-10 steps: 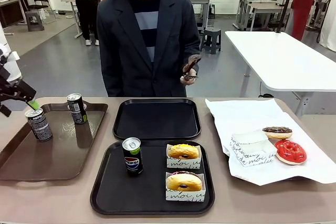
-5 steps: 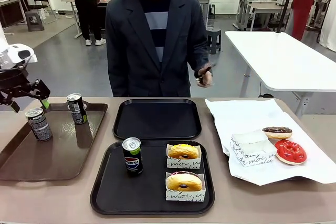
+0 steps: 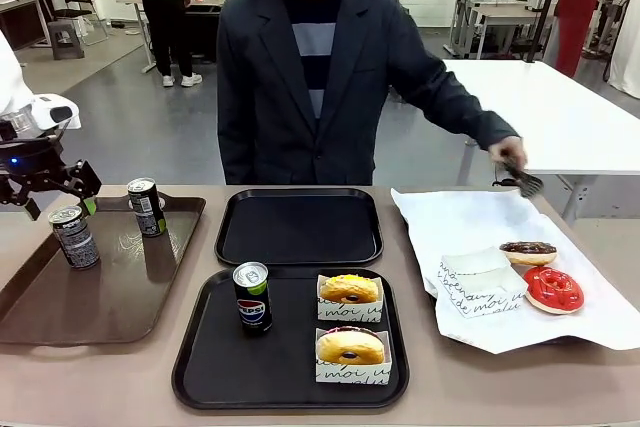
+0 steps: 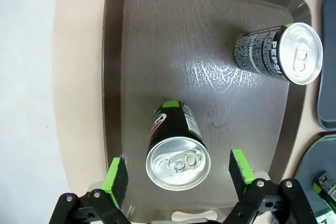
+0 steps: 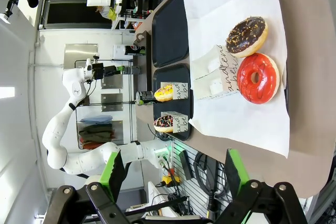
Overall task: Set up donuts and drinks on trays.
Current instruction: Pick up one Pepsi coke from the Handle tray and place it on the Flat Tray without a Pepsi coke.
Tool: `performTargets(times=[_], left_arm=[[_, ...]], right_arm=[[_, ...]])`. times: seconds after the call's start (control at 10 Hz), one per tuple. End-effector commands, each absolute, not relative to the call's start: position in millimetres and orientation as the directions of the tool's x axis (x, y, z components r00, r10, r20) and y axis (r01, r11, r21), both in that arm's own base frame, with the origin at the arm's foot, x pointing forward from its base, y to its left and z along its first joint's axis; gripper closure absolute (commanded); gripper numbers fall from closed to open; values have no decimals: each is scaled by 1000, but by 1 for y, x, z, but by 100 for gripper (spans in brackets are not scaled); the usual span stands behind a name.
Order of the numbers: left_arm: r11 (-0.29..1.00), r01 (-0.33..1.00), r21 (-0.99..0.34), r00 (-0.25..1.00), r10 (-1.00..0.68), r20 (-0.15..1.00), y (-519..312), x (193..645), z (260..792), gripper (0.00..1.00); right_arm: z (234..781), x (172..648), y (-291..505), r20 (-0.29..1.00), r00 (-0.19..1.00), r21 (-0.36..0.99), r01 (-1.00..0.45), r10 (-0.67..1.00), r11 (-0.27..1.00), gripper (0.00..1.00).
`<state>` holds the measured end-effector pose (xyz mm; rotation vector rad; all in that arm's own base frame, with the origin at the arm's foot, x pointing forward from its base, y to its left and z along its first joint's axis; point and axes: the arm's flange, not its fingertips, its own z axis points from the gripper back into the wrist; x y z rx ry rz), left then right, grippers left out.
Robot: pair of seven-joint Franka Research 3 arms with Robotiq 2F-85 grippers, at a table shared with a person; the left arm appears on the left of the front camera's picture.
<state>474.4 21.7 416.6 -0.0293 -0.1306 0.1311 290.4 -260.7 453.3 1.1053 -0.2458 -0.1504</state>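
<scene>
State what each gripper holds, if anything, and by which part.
Nothing. The left gripper is open over a can, untouched; the right gripper is open too.

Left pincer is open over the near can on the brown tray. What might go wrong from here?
1. Left pincer is open with little room either side of the can; coming down it may clip the rim and tip it.
2. The second can stands towards the black trays; a low carry might knock it over.
</scene>
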Motion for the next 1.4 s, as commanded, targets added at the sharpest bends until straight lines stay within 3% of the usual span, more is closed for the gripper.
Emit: performTargets(times=[0.0,0.9,1.0,1.1,1.2,1.3], left_arm=[[988,-151,-13,978,151,143,21,480,406,0],[988,-155,21,984,152,94,13,489,369,0],[988,-154,12,983,152,105,14,488,371,18],[988,-156,7,981,154,114,15,488,373,18],[988,-154,5,981,153,116,15,488,373,36],[988,-153,-1,981,152,117,15,488,374,24]], right_arm=[[453,290,-262,138,961,901,-22,-240,433,0],[453,290,-262,138,961,901,-22,-240,433,0],[453,290,-262,138,961,901,-22,-240,433,0],[453,290,-262,138,961,901,-22,-240,433,0],[453,290,-262,138,961,901,-22,-240,433,0],[453,290,-262,138,961,901,-22,-240,433,0]])
